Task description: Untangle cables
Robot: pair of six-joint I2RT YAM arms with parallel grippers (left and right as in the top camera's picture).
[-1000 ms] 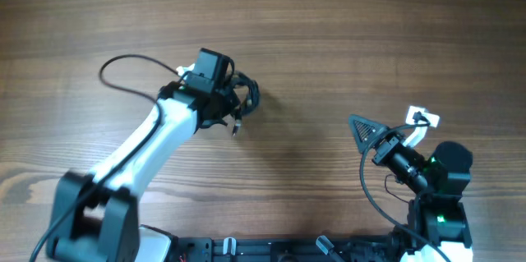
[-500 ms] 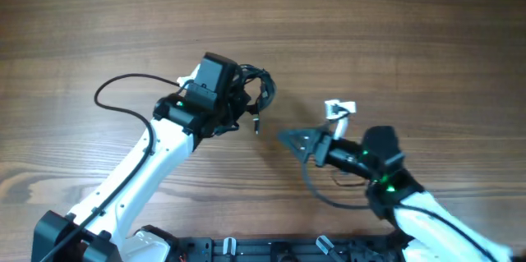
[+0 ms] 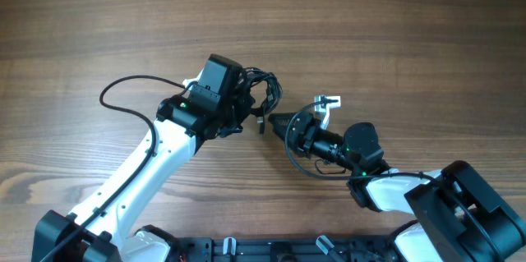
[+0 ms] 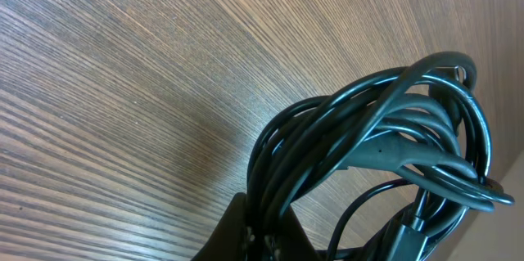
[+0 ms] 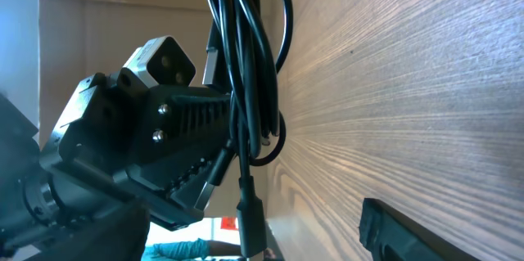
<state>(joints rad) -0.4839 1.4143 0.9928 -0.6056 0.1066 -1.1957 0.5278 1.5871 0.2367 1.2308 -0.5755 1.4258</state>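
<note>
The cables are a knotted coil of thin black cords, held up off the wooden table. My left gripper is shut on the coil; the left wrist view shows its fingers pinching several strands of the coil. One plug end hangs below the coil. My right gripper is open and empty, its tip just right of that plug. In the right wrist view the strands and the plug hang in front of me, and both fingers show.
A thicker black wire loops out from the left arm onto the table at the left. The right arm's own wire curls beside its wrist. The left arm's wrist housing is close in front of the right gripper.
My right arm has swung from the right side leftward, up to the hanging plug. My left gripper has shifted the coil slightly to the right and still holds it.
</note>
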